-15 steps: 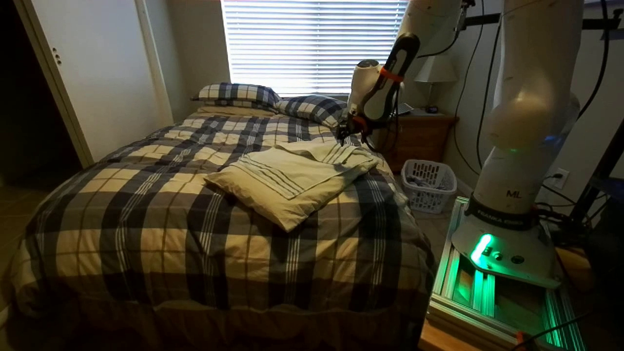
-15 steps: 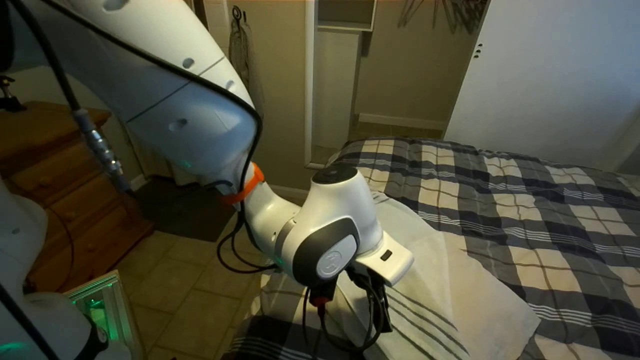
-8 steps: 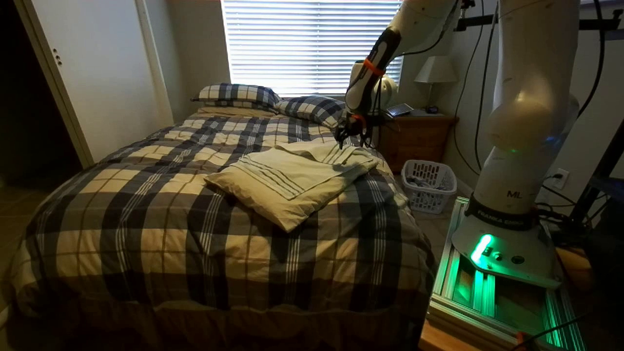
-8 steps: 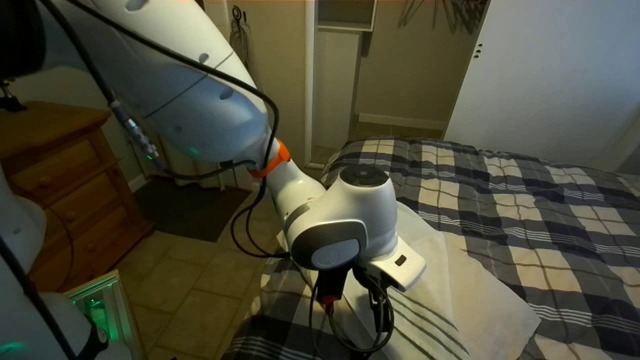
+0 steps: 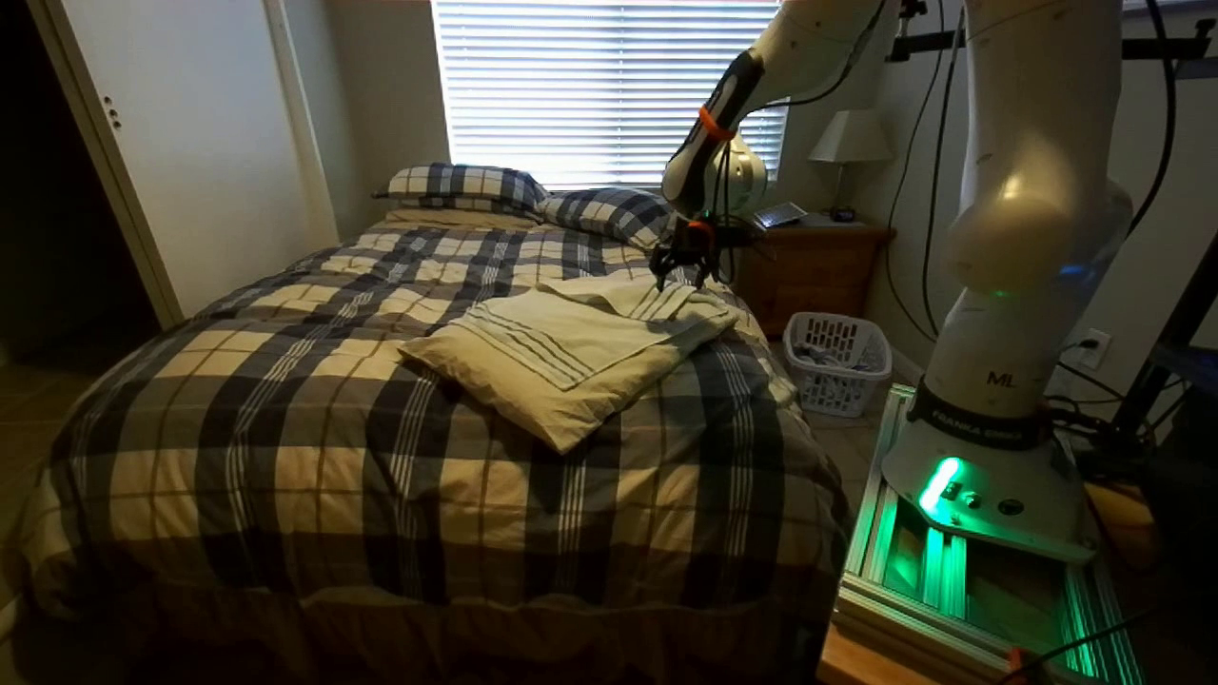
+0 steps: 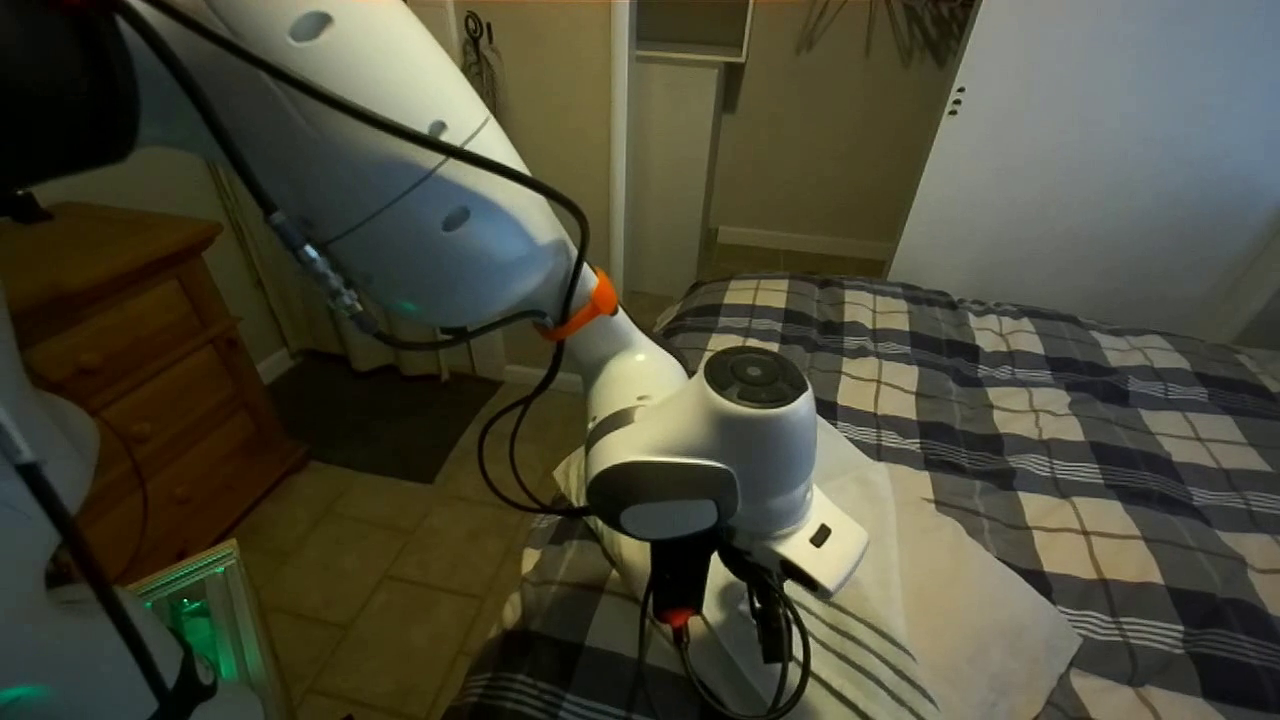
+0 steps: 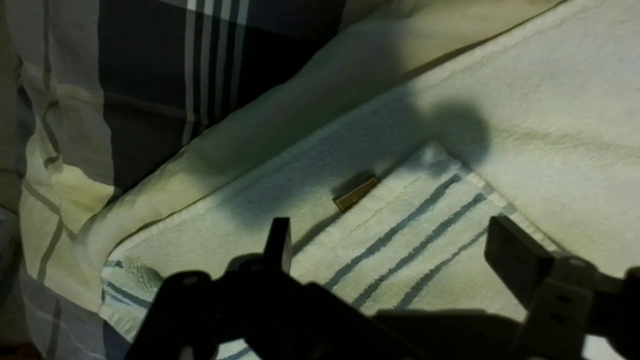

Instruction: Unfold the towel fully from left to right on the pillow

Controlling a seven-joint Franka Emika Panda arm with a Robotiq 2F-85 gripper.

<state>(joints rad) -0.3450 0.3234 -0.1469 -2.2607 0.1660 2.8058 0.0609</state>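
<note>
Two fingers of the claw [image 7: 389, 233] stand well apart over the striped flap [image 7: 425, 230] of the towel [image 5: 576, 328], with nothing pinched between them; whether either tip touches the cloth I cannot tell. The towel lies on a cream pillow [image 5: 552, 414] on the plaid bedspread [image 5: 333, 409], one part folded back on itself, so the step in hand is probably taking hold of that flap. Its free corner shows in the wrist view just beyond the fingertips, a small brown tag [image 7: 355, 194] jutting from the hem beside it. A good grip would come down near that corner, shallow, gathering the upper layer alone; pressing deep risks catching the lower layer or the pillow and dragging everything along. Once held, lift just enough to clear the cloth, then roll the flap over its fold in a low, steady arc, letting go only when it lies flat. Where the fold runs is partly hidden by the claw. As for edges, the pillow sits near the side of the bedspread facing the robot's base [image 5: 1009, 476], with a white laundry basket [image 5: 837, 371] standing lower beyond it, so a long pull that way might leave cloth hanging over. More room stretches across the bedspread on the opposite side; the wooden nightstand [image 5: 823, 271] rises beyond the claw in an exterior view, worth minding if the claw swings back.
</note>
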